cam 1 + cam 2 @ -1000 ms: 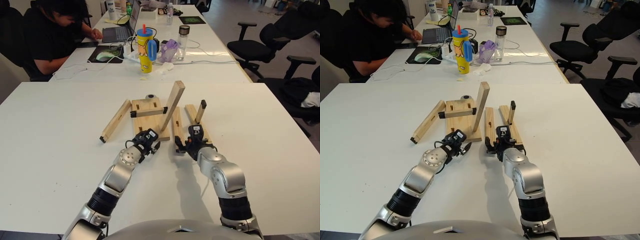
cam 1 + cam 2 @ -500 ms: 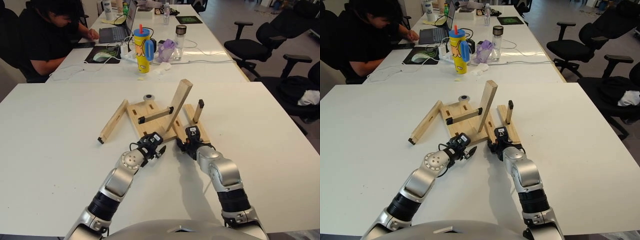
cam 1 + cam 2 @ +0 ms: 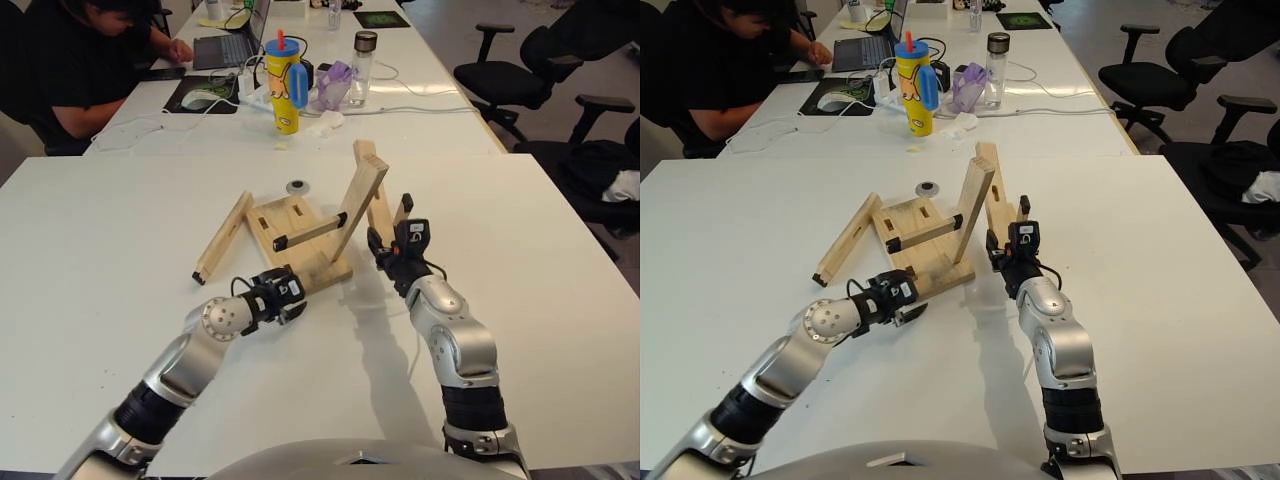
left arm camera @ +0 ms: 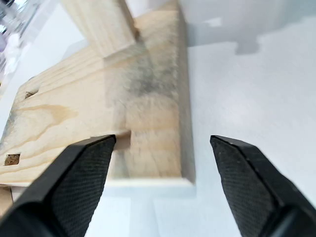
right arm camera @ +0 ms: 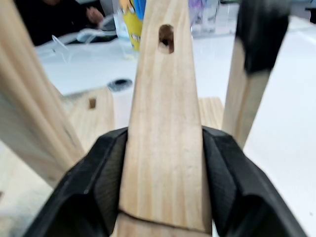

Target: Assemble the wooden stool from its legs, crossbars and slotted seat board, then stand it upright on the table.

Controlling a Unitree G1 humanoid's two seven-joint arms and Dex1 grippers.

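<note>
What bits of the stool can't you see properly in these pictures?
Held leg: its lower end is swallowed by the right tool, right wrist view.
Seat board: its near corner sits behind the left tool, eye views.
Small round thing beyond the board: too small to name, eye views.

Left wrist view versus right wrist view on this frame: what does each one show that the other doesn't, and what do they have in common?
Left wrist view alone: the left gripper, open, fingers spread over a corner of the slotted seat board. Right wrist view alone: the right gripper shut on a wooden leg with a hole, a black-tipped crossbar beside it, a yellow cup behind. Shared: the seat board and the tilted leg rising from it.
</note>
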